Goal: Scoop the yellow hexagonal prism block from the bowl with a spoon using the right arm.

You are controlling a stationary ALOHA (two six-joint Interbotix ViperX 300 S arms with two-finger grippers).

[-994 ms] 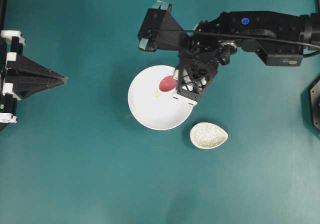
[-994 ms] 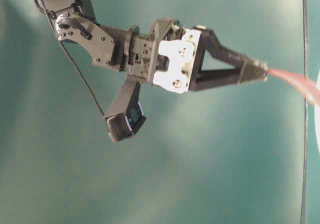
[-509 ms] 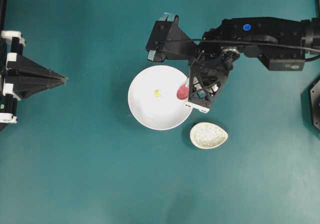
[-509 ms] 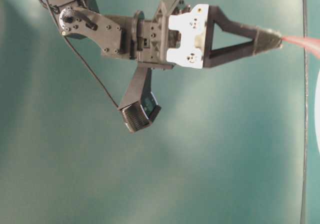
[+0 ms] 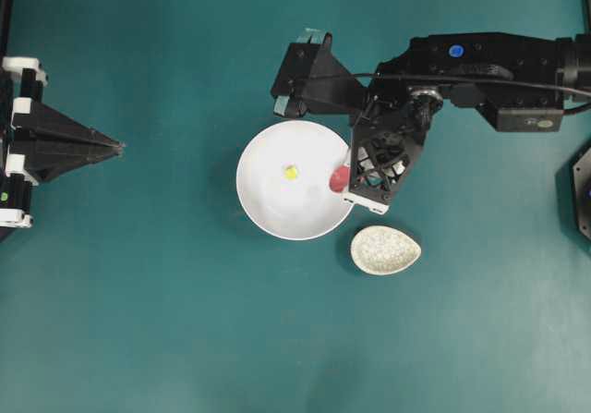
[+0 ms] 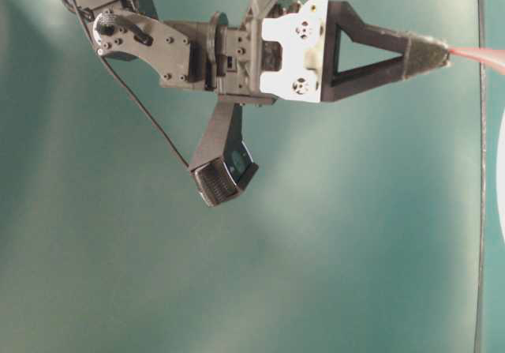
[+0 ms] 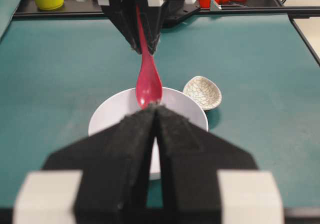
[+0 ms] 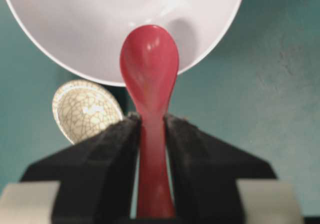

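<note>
Right gripper (image 5: pixel 355 177): your jaws are pinched on the handle of the spoon (image 8: pixel 150 78), fingers (image 8: pixel 116 149) pressed against it from both sides; the wrist view shows the handle running straight out between them, scoop ahead

Landmark for everything below: the bowl (image 5: pixel 268 214)

- Gripper sits at the bowl's right edge in the overhead view, partly over the rim
- Spoon scoop shows as a red patch just inside that right rim; the scoop's open side faces the wrist camera. No block in it
- Long axis of the spoon points from the right rim in toward the bowl's middle
- Yellow hexagonal prism block (image 5: pixel 291 172) lies on the bowl floor near the centre, a little above centre in the overhead view, clear of the scoop tip with bare white between them
- So from your hand the block lies roughly along the spoon's own line, further into the bowl, toward the left of the overhead view
- Whether the scoop touches the bowl wall or floor: cannot tell; the table-level view shows only the handle leaving the gripper tip

Judgement: the scoop has to travel along its axis to the block and get its lip under it; the block is tiny and may skid ahead of the spoon

Left gripper (image 5: pixel 115 145): well away from the bowl on its left, jaws pressed together on nothing, not the nearer hand

Speckled spoon rest (image 5: pixel 385 249) lies just beside the bowl at its lower right, off the spoon's line
</note>
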